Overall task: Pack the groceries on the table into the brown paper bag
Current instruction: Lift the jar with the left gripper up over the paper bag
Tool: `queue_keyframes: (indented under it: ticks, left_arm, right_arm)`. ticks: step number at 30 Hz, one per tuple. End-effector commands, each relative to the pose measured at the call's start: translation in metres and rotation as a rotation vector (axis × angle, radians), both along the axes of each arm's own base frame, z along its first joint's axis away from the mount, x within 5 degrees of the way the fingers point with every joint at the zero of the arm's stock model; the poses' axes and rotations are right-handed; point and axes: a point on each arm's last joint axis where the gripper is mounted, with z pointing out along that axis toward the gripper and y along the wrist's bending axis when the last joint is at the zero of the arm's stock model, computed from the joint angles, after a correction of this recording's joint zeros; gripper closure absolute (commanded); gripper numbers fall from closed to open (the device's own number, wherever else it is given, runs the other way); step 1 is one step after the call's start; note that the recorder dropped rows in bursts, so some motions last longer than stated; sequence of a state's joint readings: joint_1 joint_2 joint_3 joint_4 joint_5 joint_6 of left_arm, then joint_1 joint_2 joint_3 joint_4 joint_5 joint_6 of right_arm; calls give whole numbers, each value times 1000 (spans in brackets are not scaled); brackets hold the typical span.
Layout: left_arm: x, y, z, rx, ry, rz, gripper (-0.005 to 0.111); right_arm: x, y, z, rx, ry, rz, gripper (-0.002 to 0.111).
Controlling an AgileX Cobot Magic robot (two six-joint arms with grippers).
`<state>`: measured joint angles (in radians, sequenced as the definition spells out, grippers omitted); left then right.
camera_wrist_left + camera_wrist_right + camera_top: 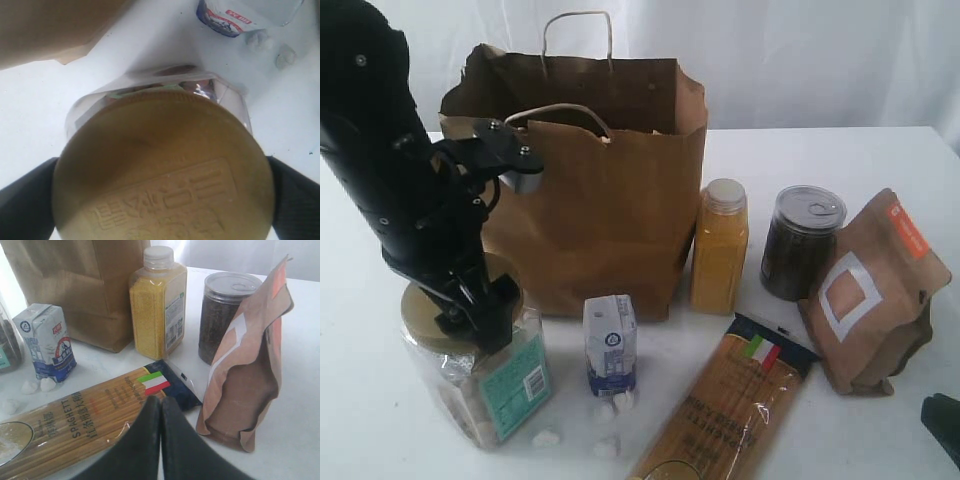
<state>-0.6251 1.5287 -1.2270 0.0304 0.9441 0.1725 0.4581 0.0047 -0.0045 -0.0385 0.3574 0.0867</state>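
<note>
Left gripper (470,312): it is reaching down over the jar at the near left. Its jaws are spread wide, with the fingers (27,200) on opposite sides of the tan lid (165,170), and it is not gripping the jar.
Clear jar (492,388): it is standing on the table (820,150), just left of the carton. It is rigid, probably heavy with its contents, and smooth-sided. The lid rim would give a firm hold, though a loose lid could be a risk.
Brown paper bag (605,205): it is standing open-mouthed at the far middle. Its paper walls are thin and soft, so things should be going in from above.
Small carton (610,345): it is standing in front of the bag. It looks light and slightly crushable, so a hold across its flat sides is the likely choice.
White lumps (616,404): they are lying loose by the carton's foot, and they are tiny and awkward to pinch.
Spaghetti packet (730,405): it is lying flat near the front, right of the lumps. It is long and brittle, so a mid-length hold is looking best.
Yellow bottle (719,250): it is standing just right of the bag. It is stiff and slick, and the body below the cap is offering flat faces.
Dark can (801,245): it is standing between the bottle and the pouch, and it is hard and round.
Brown pouch (872,290): it is leaning at the far right. It is soft and yielding, and its top seam is the stiffest part.
Right gripper (161,412): it is hovering near the front right, with its jaws pressed together and holding nothing.
</note>
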Motion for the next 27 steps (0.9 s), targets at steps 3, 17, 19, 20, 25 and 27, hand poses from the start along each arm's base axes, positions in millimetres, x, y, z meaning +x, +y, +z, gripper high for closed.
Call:
queue_keyframes:
  ticks: [3, 17, 19, 20, 25, 27]
  left_arm:
    - [-3, -2, -7, 10, 47, -10, 4]
    - [-4, -1, 1, -21, 3, -11, 106]
    - [-6, 1, 13, -64, -57, -9, 107]
    - [-8, 2, 17, -76, -74, -8, 107]
    - [-30, 19, 59, -165, -196, 20, 107]
    - [-40, 26, 81, -192, -231, 18, 107]
  right_arm:
    - [0, 0, 0, 9, -13, 2, 108]
    - [0, 0, 0, 9, -13, 2, 108]
    - [0, 0, 0, 9, -13, 2, 108]
    - [0, 0, 0, 9, -13, 2, 108]
    - [0, 0, 0, 9, -13, 2, 108]
    - [0, 0, 0, 9, -13, 2, 108]
